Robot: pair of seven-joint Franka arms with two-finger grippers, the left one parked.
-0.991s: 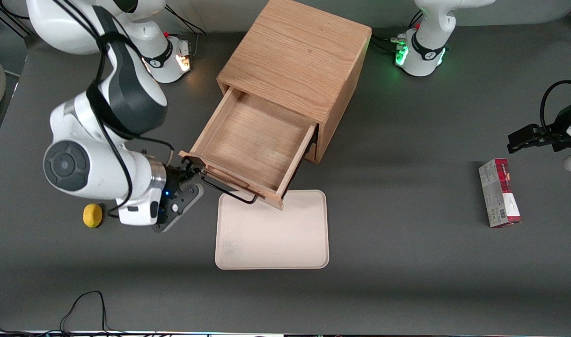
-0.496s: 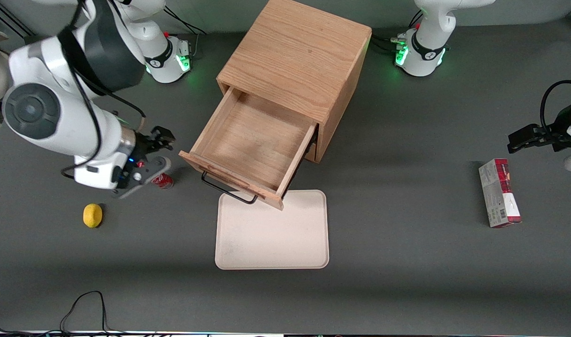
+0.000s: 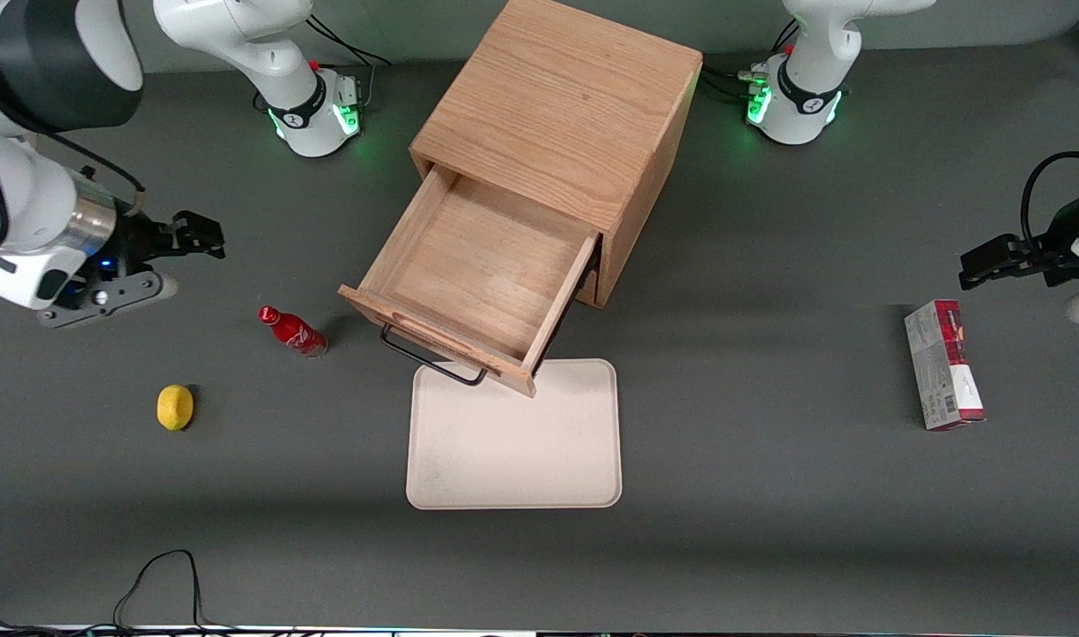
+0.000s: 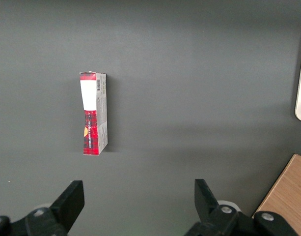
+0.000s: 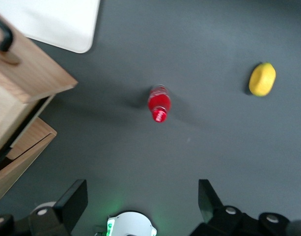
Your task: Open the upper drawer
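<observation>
The upper drawer [image 3: 482, 265] of the oak cabinet [image 3: 562, 106] stands pulled far out, its shallow wooden tray bare inside. Its thin black wire handle [image 3: 429, 358] hangs over the edge of a cream tray. My gripper [image 3: 205, 237] is well away from the drawer, toward the working arm's end of the table and raised above the tabletop. It is open with nothing between its fingers. The right wrist view shows the gripper [image 5: 143, 196] above bare table, with the drawer's front corner [image 5: 27, 64], its handle [image 5: 3, 34] and the lower drawer [image 5: 22, 147] beneath it.
A red bottle [image 3: 292, 330] [image 5: 159, 104] stands on the table between my gripper and the drawer. A lemon [image 3: 175, 407] [image 5: 262, 79] sits nearer the front camera. A cream tray [image 3: 513, 438] lies in front of the drawer. A red-and-white carton [image 3: 944, 364] [image 4: 94, 113] lies toward the parked arm's end.
My gripper has left the drawer's handle and drawn away toward the working arm's end, rising. The red bottle it covered now shows. The drawer has stayed where it was.
</observation>
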